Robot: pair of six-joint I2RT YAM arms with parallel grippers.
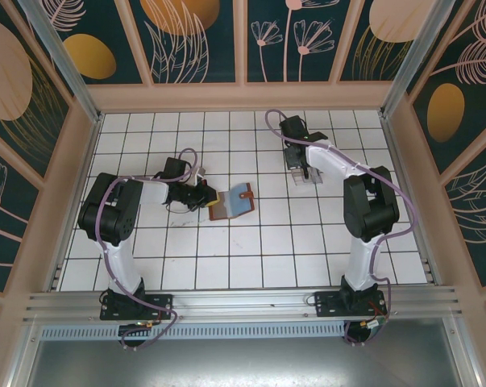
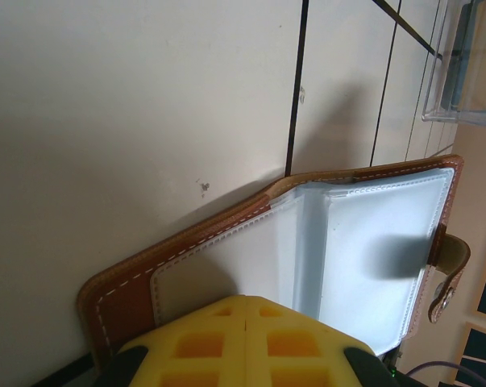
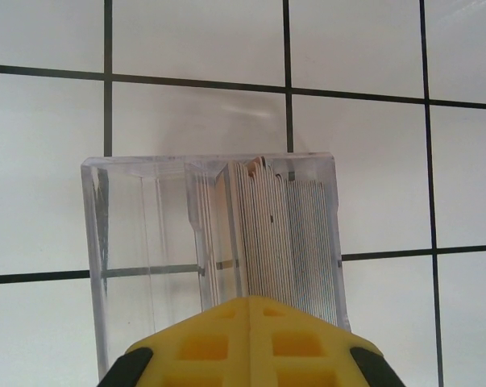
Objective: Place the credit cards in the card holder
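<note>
- Two arms work the white tiled table (image 1: 251, 258), one gripper each, and both sets of jaws are pressed together.
- One card holder (image 1: 232, 201) lies open near the middle of the table, reddish-brown cover down, well apart from the cards.
- In the left wrist view we count two clear plastic sleeves side by side inside the card holder (image 2: 363, 242), and one closing tab (image 2: 452, 266) with a snap sticking out at its far edge.
- The left gripper (image 1: 202, 197) sits at the holder's left edge. In its own camera the yellow fingers of the left gripper (image 2: 247, 318) meet along a seam with no gap, right over the near flap of the holder.
- The flap runs in under those fingers; we cannot tell whether it is pinched.
- One clear box (image 1: 313, 179) stands on the right half of the table, further back than the holder.
- From the right wrist we see the clear box (image 3: 138, 234) split by a divider into two compartments.
- One packed stack of credit cards (image 3: 291, 234) stands on edge in the right-hand compartment; the edges lie too close for us to count.
- The right gripper (image 1: 304, 171) hangs directly over the box. In the wrist view the right gripper (image 3: 251, 310) has its closed tips at the near end of the stack, touching or just above the card edges.
- We cannot tell whether a card is caught between them.
</note>
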